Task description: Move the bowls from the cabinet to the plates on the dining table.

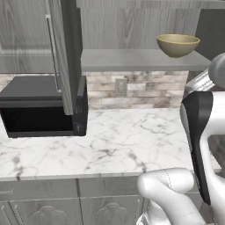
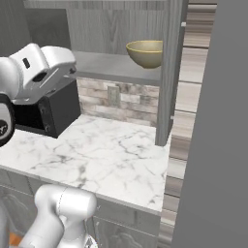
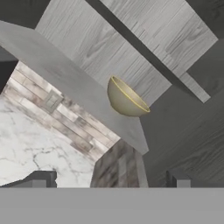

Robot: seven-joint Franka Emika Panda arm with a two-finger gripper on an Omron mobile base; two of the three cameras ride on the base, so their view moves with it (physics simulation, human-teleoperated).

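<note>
1. Bowl (image 1: 178, 45) sits upright on the cabinet shelf (image 1: 140, 60), near the shelf's right end in the left base view. Olive-tan outside, paler inside.
2. In the right base view the same bowl (image 2: 146, 53) stands at the far end of the shelf (image 2: 111, 65), just beside the cabinet's open right door (image 2: 170, 72).
3. Open left cabinet door (image 1: 66, 52) hangs well left of the bowl; slim bar handle (image 1: 52, 52) on its face.
4. Gripper (image 3: 113, 181): fingers apart, at wide spread, nothing between them. Two dark fingertips (image 3: 177, 178) show at the bottom of the hand view.
5. Hand view is rolled, so the shelf (image 3: 65, 74) runs diagonally. Bowl (image 3: 126, 99) sits near the middle of that view, above the gap between the fingers and well apart from them. No contact.
6. Grey wood-grain back panel (image 3: 109, 39) of the cabinet is right behind the bowl.
7. Below the shelf: brick-pattern backsplash (image 1: 145, 90) with a wall outlet (image 1: 121, 86), down and left of the bowl.
8. White veined marble counter (image 1: 114, 140) lies below the backsplash, well under the bowl.
9. Black microwave (image 1: 41, 107) on the counter, far left of the bowl, partly behind the open left door.
10. Grey carved-front cupboards (image 1: 66, 206) sit under the counter edge.
11. Arm (image 1: 200, 132) rises below and right of the bowl in the left base view.
</note>
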